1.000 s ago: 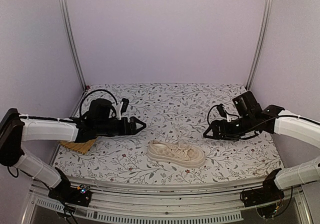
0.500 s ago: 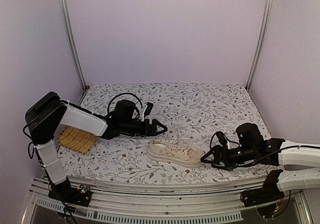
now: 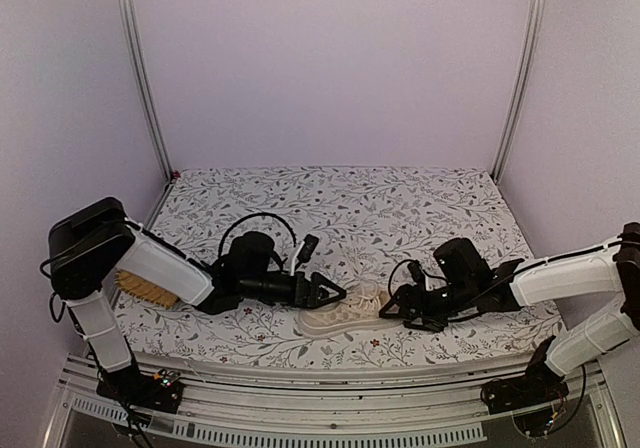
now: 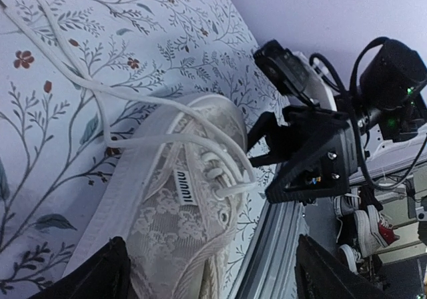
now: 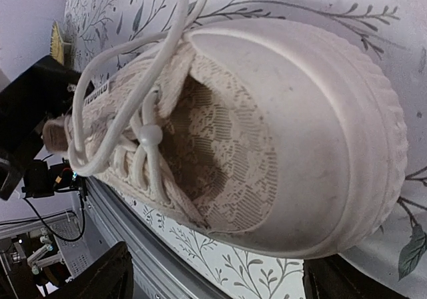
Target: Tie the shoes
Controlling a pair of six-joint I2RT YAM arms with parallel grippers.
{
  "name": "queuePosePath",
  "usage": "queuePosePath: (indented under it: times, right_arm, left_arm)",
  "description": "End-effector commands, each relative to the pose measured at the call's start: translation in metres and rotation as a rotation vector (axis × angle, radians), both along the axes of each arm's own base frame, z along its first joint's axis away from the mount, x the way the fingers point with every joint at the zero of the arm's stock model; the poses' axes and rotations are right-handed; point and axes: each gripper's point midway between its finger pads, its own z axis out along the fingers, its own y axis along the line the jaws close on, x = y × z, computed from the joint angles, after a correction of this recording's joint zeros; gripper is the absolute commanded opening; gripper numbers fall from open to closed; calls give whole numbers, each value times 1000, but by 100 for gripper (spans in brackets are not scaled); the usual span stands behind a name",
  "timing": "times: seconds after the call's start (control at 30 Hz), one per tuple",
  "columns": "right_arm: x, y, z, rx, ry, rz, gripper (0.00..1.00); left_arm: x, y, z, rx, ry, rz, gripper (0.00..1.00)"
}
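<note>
Floral-print worktop (image 3: 400, 198), plain lilac walls. From above, the cream shoe (image 3: 352, 314) sits on its sole near the front edge, with a yellow woven mat (image 3: 145, 290) well off beyond its heel end. The left arm's forearm slopes low over the cloth, placing the left gripper (image 3: 338, 293) at the shoe's heel end. The right arm stretches in just as low from the other side, with the right gripper (image 3: 388, 306) at the shoe's toe. The two face each other closely across the shoe.

From the left wrist, the fingers (image 4: 100, 272) stand spread wide and hold nothing, with the shoe's mesh upper just ahead. The laces (image 4: 100, 92) are untied, and their loose ends trail off the shoe's side onto the cloth. The right gripper looms just past the toe.

From the right wrist, the fingers (image 5: 110, 272) are likewise spread and empty on either side of the toe cap. One lace loops loosely over the tongue.

The step in hand looks like turning the shoe on the cloth. Done well, each gripper would guide one end of the shoe round clear of the loose laces. Both should stay low while pushing the shoe and keep apart from each other over it.
</note>
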Motion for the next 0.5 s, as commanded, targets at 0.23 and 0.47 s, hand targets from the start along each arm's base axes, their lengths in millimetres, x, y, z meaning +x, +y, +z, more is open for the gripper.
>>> queuePosePath:
  times: [0.23,0.47]
  right_arm:
    - [73,20,29,-75,-261,-6,94]
    - [95,19,59,-115,-358,37,95]
  left_arm:
    - [-73,-29,59,-162,30,-131,85]
    - [-33,-1,66,-47,-65,83,87]
